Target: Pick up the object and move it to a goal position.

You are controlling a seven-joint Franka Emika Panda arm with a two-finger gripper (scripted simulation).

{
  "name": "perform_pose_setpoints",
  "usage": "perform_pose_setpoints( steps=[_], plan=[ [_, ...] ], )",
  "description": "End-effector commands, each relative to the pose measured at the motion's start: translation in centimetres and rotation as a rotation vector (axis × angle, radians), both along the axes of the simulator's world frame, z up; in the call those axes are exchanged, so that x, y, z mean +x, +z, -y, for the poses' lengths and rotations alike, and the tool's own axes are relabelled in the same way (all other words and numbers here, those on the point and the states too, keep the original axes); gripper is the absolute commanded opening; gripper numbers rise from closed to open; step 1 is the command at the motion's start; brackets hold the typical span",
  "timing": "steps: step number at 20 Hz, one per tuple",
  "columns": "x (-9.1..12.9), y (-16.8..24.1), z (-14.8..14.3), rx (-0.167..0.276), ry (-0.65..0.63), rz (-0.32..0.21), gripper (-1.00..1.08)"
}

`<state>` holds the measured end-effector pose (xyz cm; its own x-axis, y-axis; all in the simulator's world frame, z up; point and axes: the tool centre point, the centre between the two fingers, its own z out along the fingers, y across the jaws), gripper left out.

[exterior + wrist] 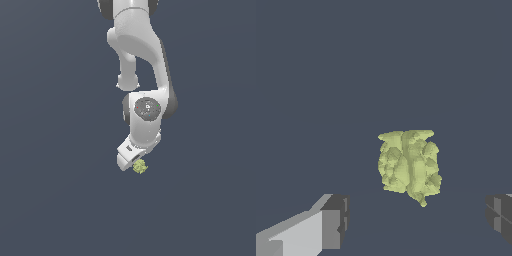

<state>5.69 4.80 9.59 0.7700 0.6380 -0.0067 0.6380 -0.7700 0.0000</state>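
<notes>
The object point(140, 166) is a small yellow-green lumpy blob lying on the dark grey floor, just beside the lower end of the white arm's hand. In the wrist view the object point(408, 166) fills the middle, with its bumpy surface plain to see. My gripper point(416, 222) is open: one fingertip point(333, 220) and the other fingertip point(500, 215) stand wide apart, and the blob lies just beyond the gap between them, touching neither. In the exterior view the gripper point(131, 162) hangs right over the blob, its fingers mostly hidden by the hand.
The white arm point(142, 65) comes down from the upper middle of the exterior view. A plain dark grey surface point(55, 190) lies all around.
</notes>
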Motion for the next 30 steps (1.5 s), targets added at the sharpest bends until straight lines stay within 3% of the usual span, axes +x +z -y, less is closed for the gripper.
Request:
perform_pose_setpoints(
  steps=[1, 14, 23, 29, 30],
  plan=[
    [0.4, -0.4, -0.2, 0.002, 0.043, 0.002, 1.0],
    [1.0, -1.4, -0.3, 0.004, 0.099, 0.004, 1.0],
    [0.9, -5.5, -0.3, 0.004, 0.104, 0.005, 1.0],
    [1.0, -6.1, -0.4, 0.004, 0.104, 0.005, 1.0],
    [1.0, -6.1, -0.4, 0.004, 0.104, 0.005, -1.0]
  ],
)
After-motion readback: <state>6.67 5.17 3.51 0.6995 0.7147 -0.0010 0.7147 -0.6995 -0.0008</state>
